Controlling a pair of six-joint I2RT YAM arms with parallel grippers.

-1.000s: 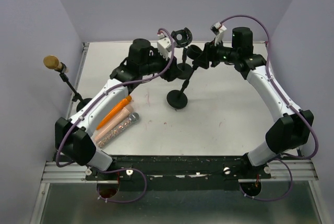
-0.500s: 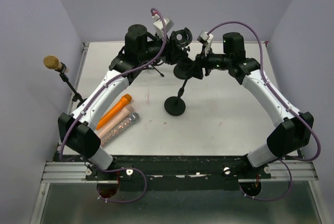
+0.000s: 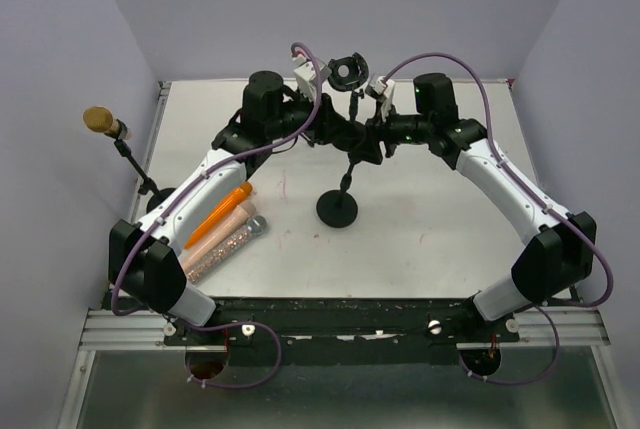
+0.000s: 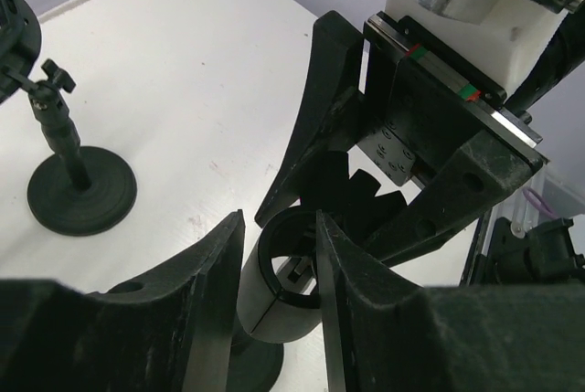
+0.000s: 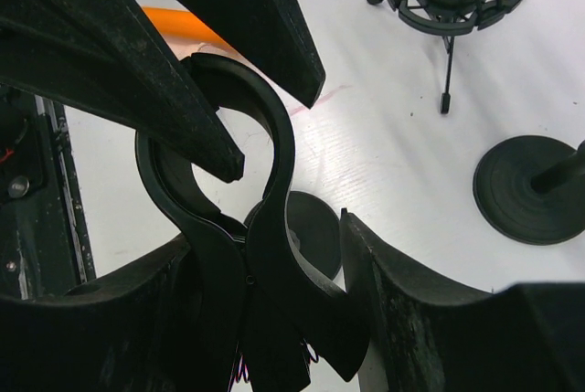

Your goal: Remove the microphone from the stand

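Near-left corner of the table (image 3: 450,249): orange mic (image 3: 218,215), pink mic (image 3: 222,230) and glitter mic (image 3: 225,249) lie side by side on a diagonal. Mid-table stands the mic stand (image 3: 337,209), round base down, with bare surface from it out to the right edge. Above the base the right gripper (image 5: 270,237) is clamped on the lower part of the clip (image 5: 279,164); the right wrist view shows the clip ring hollow. In the left wrist view the left gripper (image 4: 279,227) brackets the clip head very closely, contact can't be told. The top view shows only a dark knot there. Both wrist views show a second round-base stand (image 4: 82,196), mostly hidden from the top. At the far edge, a shock mount (image 3: 347,71). The gold-headed microphone (image 3: 100,119) sits on a thin stand (image 3: 135,164) at the left edge, well apart from both grippers. Walls (image 3: 60,49) hem the left, right and far sides
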